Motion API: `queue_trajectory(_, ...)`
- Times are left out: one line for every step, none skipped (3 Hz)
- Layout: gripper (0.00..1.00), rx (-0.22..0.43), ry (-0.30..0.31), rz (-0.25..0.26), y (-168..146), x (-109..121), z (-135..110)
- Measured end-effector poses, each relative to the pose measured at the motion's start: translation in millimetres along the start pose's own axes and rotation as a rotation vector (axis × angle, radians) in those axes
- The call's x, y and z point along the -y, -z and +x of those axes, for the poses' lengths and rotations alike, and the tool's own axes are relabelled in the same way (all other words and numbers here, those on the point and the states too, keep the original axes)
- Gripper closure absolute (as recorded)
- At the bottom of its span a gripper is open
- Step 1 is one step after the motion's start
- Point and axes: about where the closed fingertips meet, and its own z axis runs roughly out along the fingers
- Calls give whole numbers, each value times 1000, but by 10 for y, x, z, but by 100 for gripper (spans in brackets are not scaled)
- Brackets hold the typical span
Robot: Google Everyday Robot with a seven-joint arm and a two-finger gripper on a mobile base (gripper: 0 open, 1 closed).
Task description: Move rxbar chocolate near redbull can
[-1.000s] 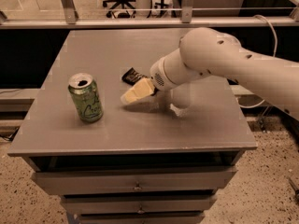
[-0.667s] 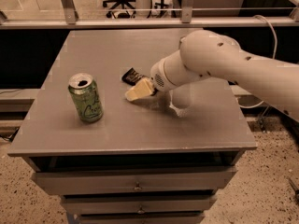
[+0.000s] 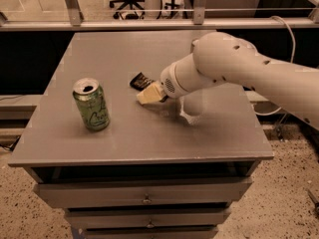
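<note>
The rxbar chocolate, a small dark flat bar with pale lettering, lies on the grey table top near its middle. My gripper, pale and wedge-shaped, is low over the table just in front and to the right of the bar, close to its near edge. The redbull can stands to the right of the gripper. Only its pale silver lower part shows under my white arm, which hides the rest.
A wider green can with an open top stands at the left of the table. The table is a drawer cabinet with its front edge near the camera. A railing and an office chair are behind it.
My gripper has hardly moved but is closing, and is now much less open. The bar and both cans have not moved.
</note>
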Motion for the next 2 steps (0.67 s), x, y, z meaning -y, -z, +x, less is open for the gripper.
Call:
queue_trajectory(100,0,0,0,31,-2,-33)
queue_trajectory(100,0,0,0,36,-3,-38)
